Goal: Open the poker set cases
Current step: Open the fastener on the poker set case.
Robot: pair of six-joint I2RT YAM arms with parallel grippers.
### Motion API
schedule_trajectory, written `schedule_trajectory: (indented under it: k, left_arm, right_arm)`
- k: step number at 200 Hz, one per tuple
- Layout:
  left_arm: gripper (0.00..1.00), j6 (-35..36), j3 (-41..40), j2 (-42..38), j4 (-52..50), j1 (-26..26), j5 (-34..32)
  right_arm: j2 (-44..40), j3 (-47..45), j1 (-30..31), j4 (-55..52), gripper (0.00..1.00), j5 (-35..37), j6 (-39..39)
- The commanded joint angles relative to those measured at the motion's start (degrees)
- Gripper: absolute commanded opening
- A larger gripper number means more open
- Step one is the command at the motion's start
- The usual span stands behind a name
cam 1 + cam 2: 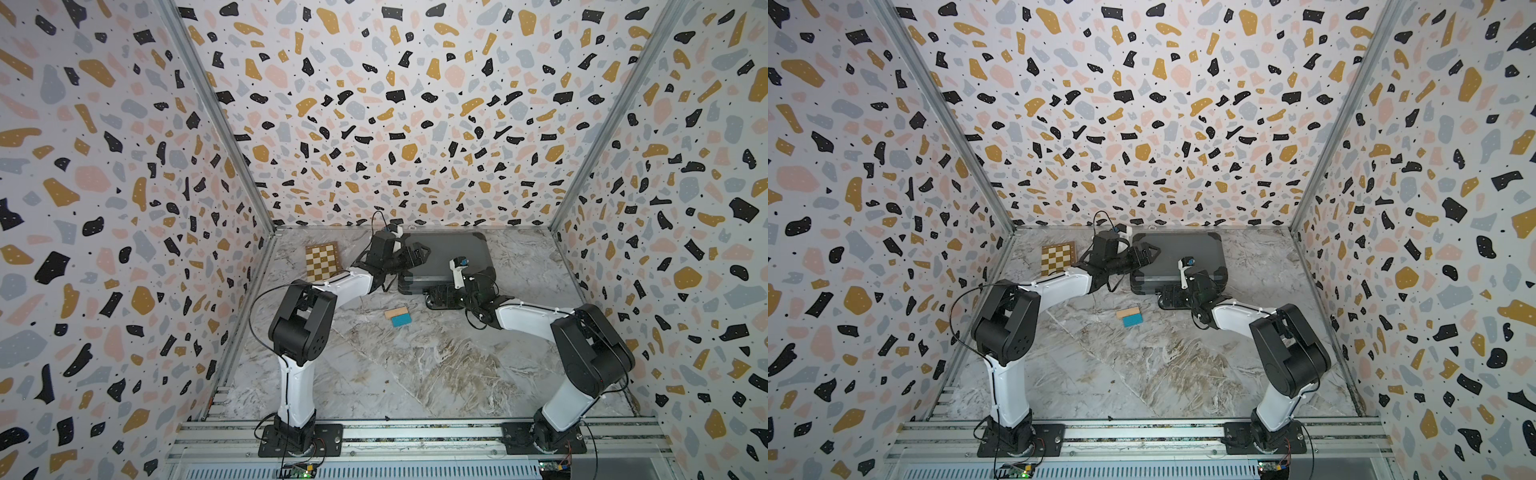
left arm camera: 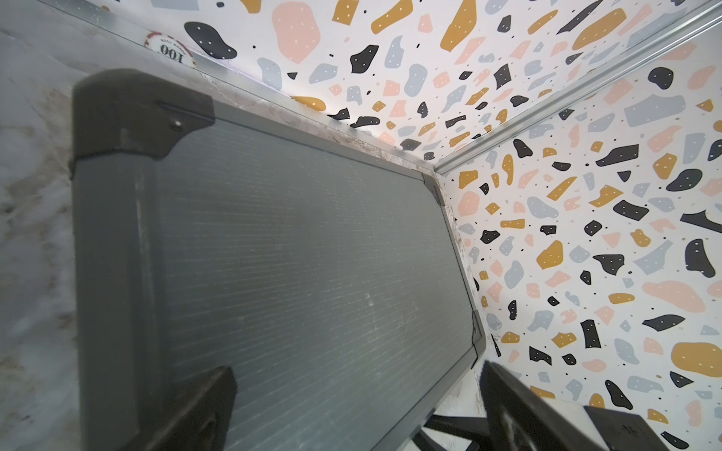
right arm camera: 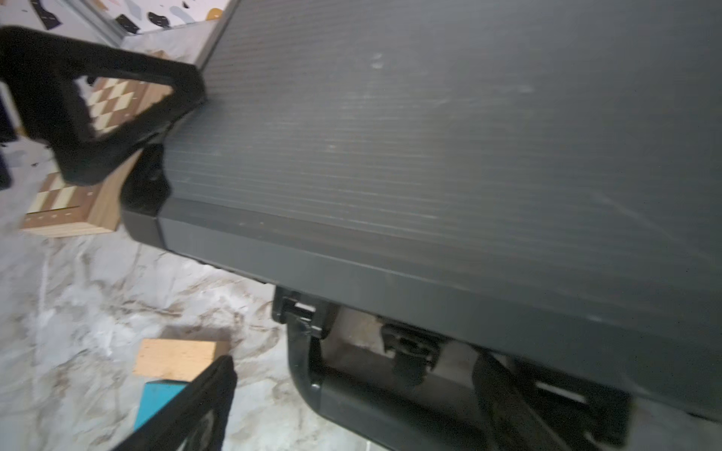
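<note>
Near back wall [image 1: 395, 124] | poker case [image 1: 457, 249] flat | left tool [image 2: 357, 371], right tool [image 3: 353, 365] spread

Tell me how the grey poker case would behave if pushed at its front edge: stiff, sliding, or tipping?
The poker case probably stays stiff: ribbed hard lid, framed edges, black corner guards. Lying flat and broad on the smooth marble table, it would likely slide, not tip.

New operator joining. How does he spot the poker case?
Look to the far end of the marble table, by the back wall. The poker case lies flat there: large, dark grey, black corner guards. Its neighbour, the checkered wooden box, is smaller and brown.
</note>
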Motion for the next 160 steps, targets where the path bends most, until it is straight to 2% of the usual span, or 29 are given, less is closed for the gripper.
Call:
schedule_trajectory:
  k: [1,75,160]
  left_arm:
    - [0.99,-0.48,-3.17,4.79,-14.08,0.67,-1.2]
    - [0.99,-0.85,-3.1,4.84,-13.82,0.62,-1.03]
    - [0.99,-0.61,-3.27,5.13,-13.55,0.68,-1.11]
  right_arm:
    - [-2.48,-0.87,-1.29,-3.33,0.97,4.64,-0.11]
    - [-0.72,0.12,-1.3,-0.6,0.97,-6.13,-1.19]
    - [2.24,2.42,-1.25,1.68,0.96,-11.76,-0.11]
